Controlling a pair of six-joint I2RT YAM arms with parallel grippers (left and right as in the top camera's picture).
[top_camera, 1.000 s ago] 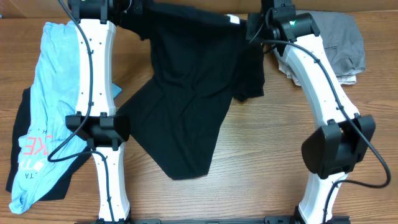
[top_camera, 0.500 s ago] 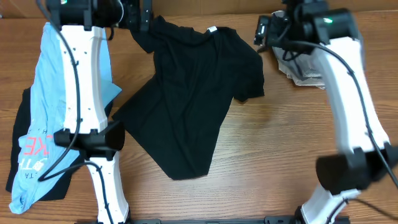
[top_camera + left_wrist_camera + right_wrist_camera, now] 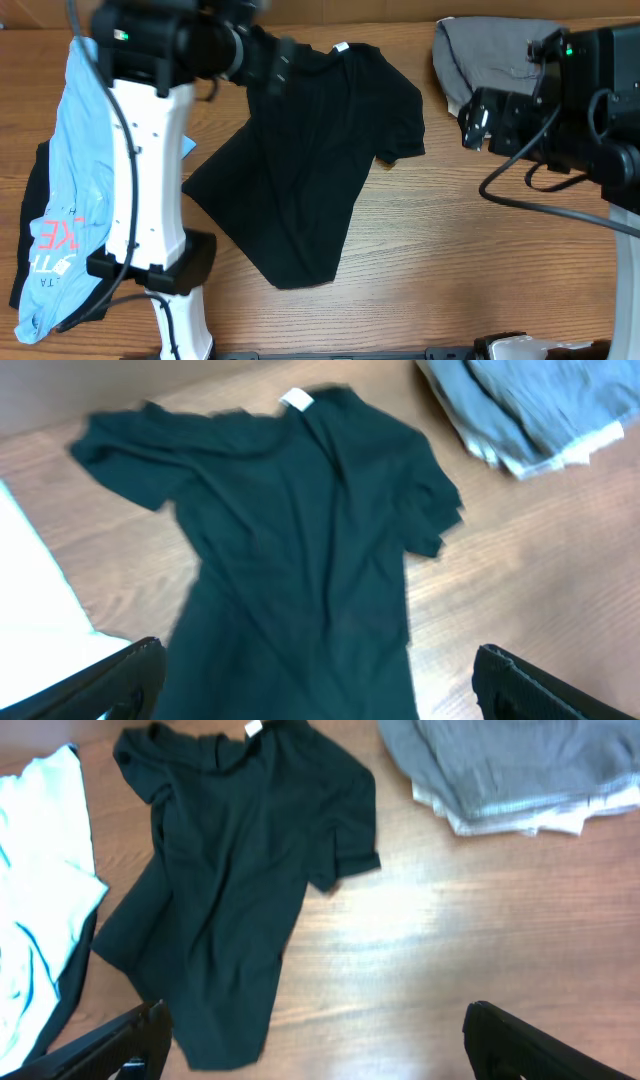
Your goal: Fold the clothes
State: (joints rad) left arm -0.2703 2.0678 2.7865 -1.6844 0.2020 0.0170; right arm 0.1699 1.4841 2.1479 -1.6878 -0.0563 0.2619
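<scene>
The black T-shirt [image 3: 310, 160] lies spread on the wooden table, its collar with the white label [image 3: 340, 47] at the far edge and its hem toward the front. My left gripper [image 3: 278, 60] hovers high over its far left shoulder, open and empty. In the left wrist view the left gripper [image 3: 320, 690] stands wide open above the black T-shirt [image 3: 310, 540]. To the right of the shirt, my right gripper [image 3: 477, 118] is raised, open and empty. Seen from the right wrist, the right gripper [image 3: 320, 1045] hangs over bare wood beside the black T-shirt [image 3: 230, 870].
A light-blue tee with red lettering [image 3: 70, 200] lies along the left edge over another black garment [image 3: 35, 190]. A pile of grey and beige clothes [image 3: 495, 50] sits at the far right. Both arms' bases stand at the near edge.
Both grippers opened and let go of the black T-shirt's shoulders, then rose and drew back. The shirt has settled flat on the table.
</scene>
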